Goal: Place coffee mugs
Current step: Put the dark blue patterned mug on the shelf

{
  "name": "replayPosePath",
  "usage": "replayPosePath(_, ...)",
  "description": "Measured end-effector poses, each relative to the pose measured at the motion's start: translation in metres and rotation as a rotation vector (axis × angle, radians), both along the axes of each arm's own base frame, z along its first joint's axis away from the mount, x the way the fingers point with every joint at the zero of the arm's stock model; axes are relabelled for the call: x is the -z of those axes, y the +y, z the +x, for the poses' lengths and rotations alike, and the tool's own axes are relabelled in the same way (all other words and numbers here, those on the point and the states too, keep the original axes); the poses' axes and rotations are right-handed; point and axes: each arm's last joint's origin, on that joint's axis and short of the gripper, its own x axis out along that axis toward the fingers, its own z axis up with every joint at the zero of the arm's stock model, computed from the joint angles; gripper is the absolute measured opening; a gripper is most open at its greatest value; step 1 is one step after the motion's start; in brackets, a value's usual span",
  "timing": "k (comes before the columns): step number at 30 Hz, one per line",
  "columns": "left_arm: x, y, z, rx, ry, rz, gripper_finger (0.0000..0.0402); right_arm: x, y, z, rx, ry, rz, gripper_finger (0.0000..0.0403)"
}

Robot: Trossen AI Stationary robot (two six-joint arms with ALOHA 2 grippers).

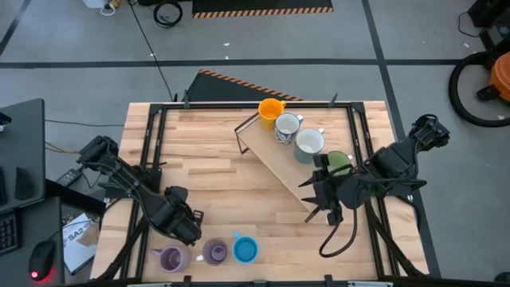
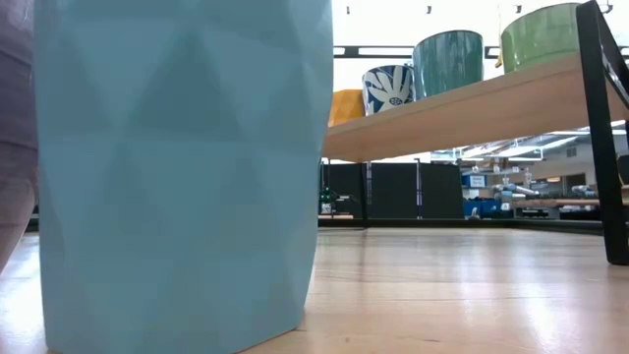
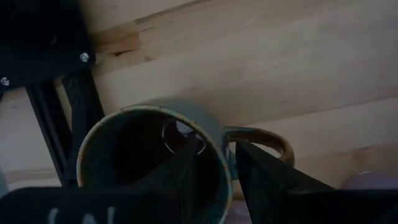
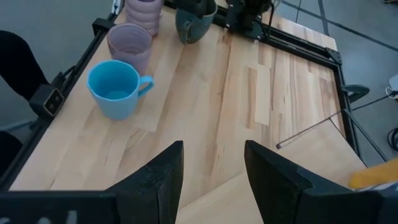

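Observation:
On the raised wooden board stand four mugs in a row: orange, white patterned, pale grey and green. At the table's near edge stand two purple mugs and the blue mug. My left gripper is near the near-left corner, part open around the wall of the teal mug, which it hides in the high view. My right gripper is open over the board's near end, beside the green mug, touching nothing. My left gripper does not yet grip the teal mug; its fingers are on either side of the wall just beside the handle. One finger is inside the mug and the other outside. The fingers come from above. Whether the base of the mug is on the table I cannot tell.
A black metal frame runs along the table's edges. The board slants from the far middle toward the right near side. The blue mug fills the low view close to the camera. Bare wood lies between the board and the left arm.

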Motion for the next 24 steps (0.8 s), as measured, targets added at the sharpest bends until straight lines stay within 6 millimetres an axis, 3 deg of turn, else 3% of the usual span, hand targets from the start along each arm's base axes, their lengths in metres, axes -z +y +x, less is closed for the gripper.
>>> replayPosePath(14, 0.011, -0.004, 0.003, 0.020, 0.054, 0.024, 0.0116, -0.002, 0.009, -0.003, -0.025, -0.025, 0.024, 0.0176)
replayPosePath(24, 0.046, 0.004, -0.001, 0.037, 0.078, 0.006, 0.0116, -0.002, 0.009, -0.004, -0.027, -0.025, 0.027, 0.0176)
